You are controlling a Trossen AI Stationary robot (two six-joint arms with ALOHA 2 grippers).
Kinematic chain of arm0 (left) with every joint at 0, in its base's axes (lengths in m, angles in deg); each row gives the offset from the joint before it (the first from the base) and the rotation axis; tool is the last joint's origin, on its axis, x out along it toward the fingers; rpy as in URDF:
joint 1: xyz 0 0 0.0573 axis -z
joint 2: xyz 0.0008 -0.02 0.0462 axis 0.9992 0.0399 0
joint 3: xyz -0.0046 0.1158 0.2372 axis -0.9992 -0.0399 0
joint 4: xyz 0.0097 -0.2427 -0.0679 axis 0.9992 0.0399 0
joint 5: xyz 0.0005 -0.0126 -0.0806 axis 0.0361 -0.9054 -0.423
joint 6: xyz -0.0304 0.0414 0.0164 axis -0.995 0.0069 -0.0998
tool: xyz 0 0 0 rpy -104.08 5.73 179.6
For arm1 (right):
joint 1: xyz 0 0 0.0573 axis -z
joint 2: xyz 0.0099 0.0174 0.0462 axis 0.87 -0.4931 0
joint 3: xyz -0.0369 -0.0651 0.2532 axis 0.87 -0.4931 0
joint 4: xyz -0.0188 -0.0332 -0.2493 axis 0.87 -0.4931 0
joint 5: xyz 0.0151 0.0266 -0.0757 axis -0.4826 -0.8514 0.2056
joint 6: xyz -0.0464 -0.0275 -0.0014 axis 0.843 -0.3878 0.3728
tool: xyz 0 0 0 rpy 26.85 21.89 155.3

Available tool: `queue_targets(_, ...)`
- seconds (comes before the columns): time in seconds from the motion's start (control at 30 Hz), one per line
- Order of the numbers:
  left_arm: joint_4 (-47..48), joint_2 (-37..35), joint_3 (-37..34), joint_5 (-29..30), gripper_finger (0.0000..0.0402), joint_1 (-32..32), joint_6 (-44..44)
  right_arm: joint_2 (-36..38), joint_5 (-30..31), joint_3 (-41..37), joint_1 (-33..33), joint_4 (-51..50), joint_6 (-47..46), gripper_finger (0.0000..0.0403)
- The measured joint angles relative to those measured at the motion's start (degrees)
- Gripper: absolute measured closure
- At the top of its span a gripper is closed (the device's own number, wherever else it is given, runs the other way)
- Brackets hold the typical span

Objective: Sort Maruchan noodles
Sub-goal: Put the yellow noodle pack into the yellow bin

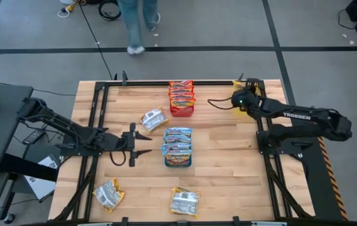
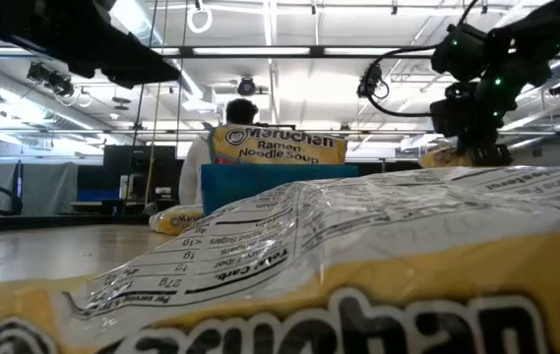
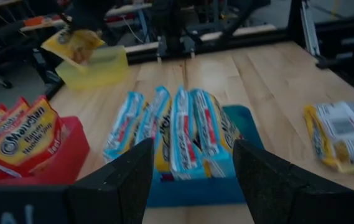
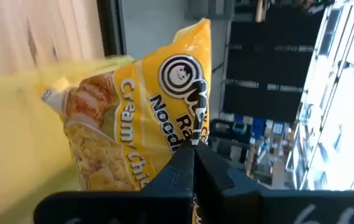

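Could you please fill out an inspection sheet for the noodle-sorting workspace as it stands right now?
Surface: wooden table, black frame along its edges.
Job's things: red packets in the red tray; blue packets in the blue tray; three loose yellow packets; one yellow packet above the yellow tray.
Clutter: nothing seen.
Grippers: left gripper open, empty, just left of the blue tray; right gripper shut on that yellow packet at the table's far right corner.
Cables: black cable looping on the right arm; black cable on the floor.
Surroundings: person's legs beyond the table.
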Motion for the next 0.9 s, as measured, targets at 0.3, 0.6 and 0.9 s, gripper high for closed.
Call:
queue_targets(0.3, 1.6, 0.0, 0.0, 0.0, 0.0180, 0.6, -1.5, -4.9, -14.5, -1.3, 10.3, 17.3, 8.1, 0.0393)
queue_targets(0.6, 8.0, 0.0, 0.0, 0.8, 0.0180, 1.3, -5.8, -8.9, -21.1, -1.3, 16.2, 18.5, 1.8, 0.0389)
queue_targets(0.9, 9.6, -0.9, 0.0, 2.0, 0.0180, 0.8, -6.3, -9.0, -20.6, -1.3, 17.1, 15.3, 1.6, 0.0378)
